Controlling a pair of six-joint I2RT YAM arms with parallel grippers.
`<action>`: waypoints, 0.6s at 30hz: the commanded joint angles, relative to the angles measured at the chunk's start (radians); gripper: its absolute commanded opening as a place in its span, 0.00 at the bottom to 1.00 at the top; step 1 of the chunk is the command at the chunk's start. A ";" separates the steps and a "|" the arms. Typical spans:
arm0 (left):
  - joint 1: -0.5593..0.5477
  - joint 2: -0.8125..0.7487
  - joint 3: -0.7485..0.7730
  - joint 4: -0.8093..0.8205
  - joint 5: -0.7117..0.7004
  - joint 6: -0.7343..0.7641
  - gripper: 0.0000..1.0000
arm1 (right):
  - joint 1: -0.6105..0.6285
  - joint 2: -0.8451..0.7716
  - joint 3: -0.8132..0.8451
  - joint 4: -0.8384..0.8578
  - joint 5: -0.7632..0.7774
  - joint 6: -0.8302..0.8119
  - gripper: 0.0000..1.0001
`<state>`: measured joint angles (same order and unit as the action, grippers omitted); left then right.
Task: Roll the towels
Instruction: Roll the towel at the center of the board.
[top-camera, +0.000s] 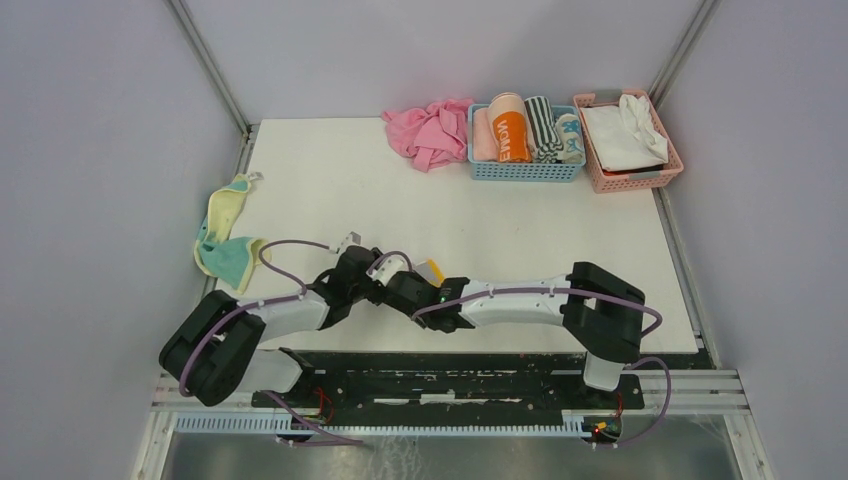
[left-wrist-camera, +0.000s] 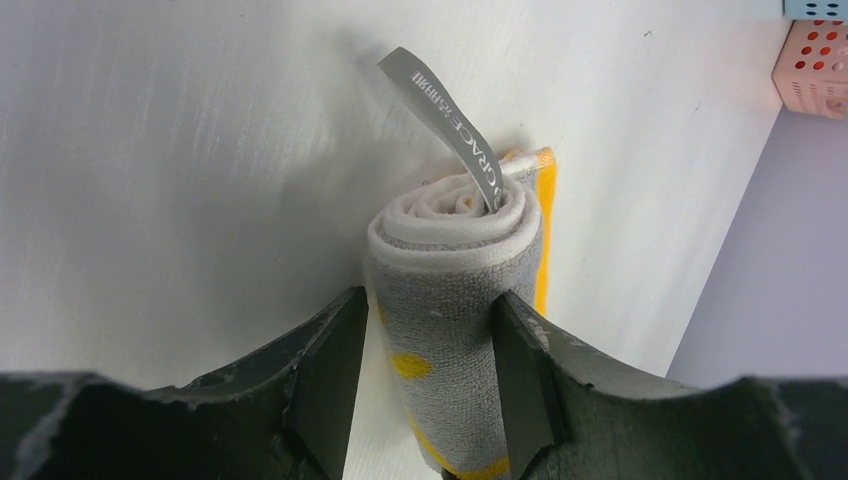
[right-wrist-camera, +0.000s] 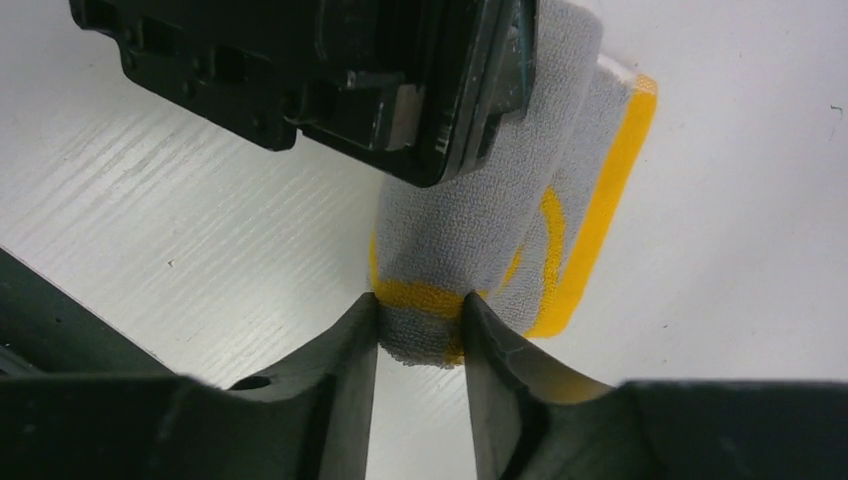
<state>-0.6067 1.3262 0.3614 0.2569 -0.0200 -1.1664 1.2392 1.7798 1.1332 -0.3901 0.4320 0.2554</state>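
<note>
Top external view, left side: we see pale yellow terry towel with teal animal (top-camera: 225, 240) lying crumpled at white table (top-camera: 330, 180) edge. Middle, near front: light grey terry towel with yellow marks (left-wrist-camera: 455, 250), rolled up, lying on table. Our left gripper (left-wrist-camera: 428, 370): jaws part open around roll. Our right gripper (right-wrist-camera: 418, 335): jaws pinch roll's end. Back, just right of middle: blue plastic basket (top-camera: 525, 170) holds rolled towels (top-camera: 510, 128).

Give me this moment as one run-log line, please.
grey towel: rolled | left hand: part open around it | right hand: shut on its end | yellow towel: unrolled, crumpled
</note>
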 joint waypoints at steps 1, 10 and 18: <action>-0.021 -0.014 -0.040 -0.107 -0.068 -0.020 0.59 | -0.009 0.045 -0.015 -0.047 -0.011 0.054 0.39; -0.019 -0.199 -0.086 -0.131 -0.058 -0.092 0.76 | -0.192 -0.106 -0.264 0.226 -0.568 0.188 0.16; -0.017 -0.309 -0.101 -0.051 0.010 -0.086 0.83 | -0.432 -0.072 -0.498 0.736 -1.024 0.437 0.18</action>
<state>-0.6216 1.0325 0.2569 0.1482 -0.0399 -1.2259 0.8577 1.6321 0.7269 0.1532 -0.3378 0.5381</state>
